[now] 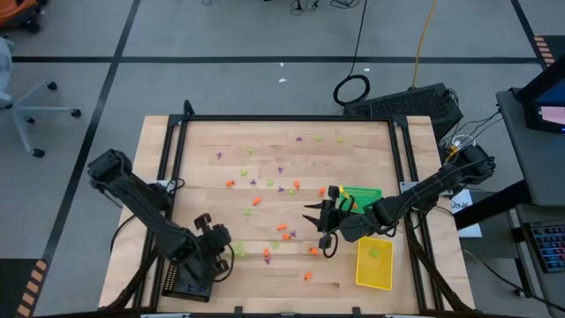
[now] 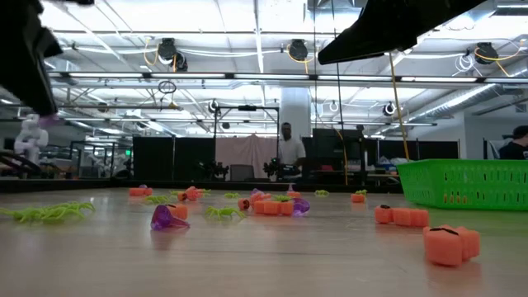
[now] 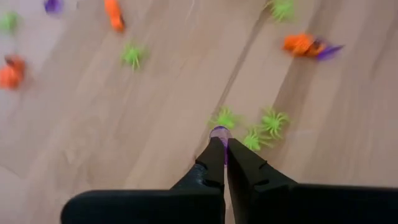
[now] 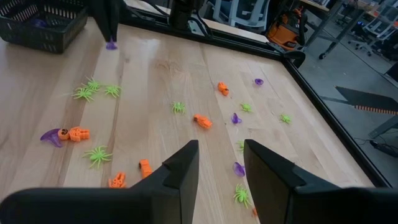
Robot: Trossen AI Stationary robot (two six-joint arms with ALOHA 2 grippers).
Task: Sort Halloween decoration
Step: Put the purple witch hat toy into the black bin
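Small orange, purple and lime green trinkets [image 1: 282, 187] lie scattered over the wooden table. My left gripper [image 3: 222, 144] hovers near the table's near-left part, above a group of lime green spiders [image 3: 272, 120], and is shut on a purple trinket [image 3: 219, 132]. The right wrist view shows it far off, the purple piece [image 4: 111, 45] below its fingers. My right gripper [image 4: 221, 163] is open and hangs over the table's middle-right [image 1: 322, 225], with an orange trinket [image 4: 144, 167] and a purple one [image 4: 239, 168] below it. My left gripper pinches the purple trinket [image 3: 219, 132] between its two fingertips, coming from above and pointing down. Only a small rounded bit of it shows past the fingers. It hangs lifted clear of the table [image 2: 49, 120].
A black tray [image 1: 187, 284] sits at the near-left corner beside my left arm. A green tray [image 1: 362, 196] and a yellow tray [image 1: 374, 262] stand on the right, next to my right arm. A raised black frame [image 1: 282, 118] borders the table. People stand in the room beyond.
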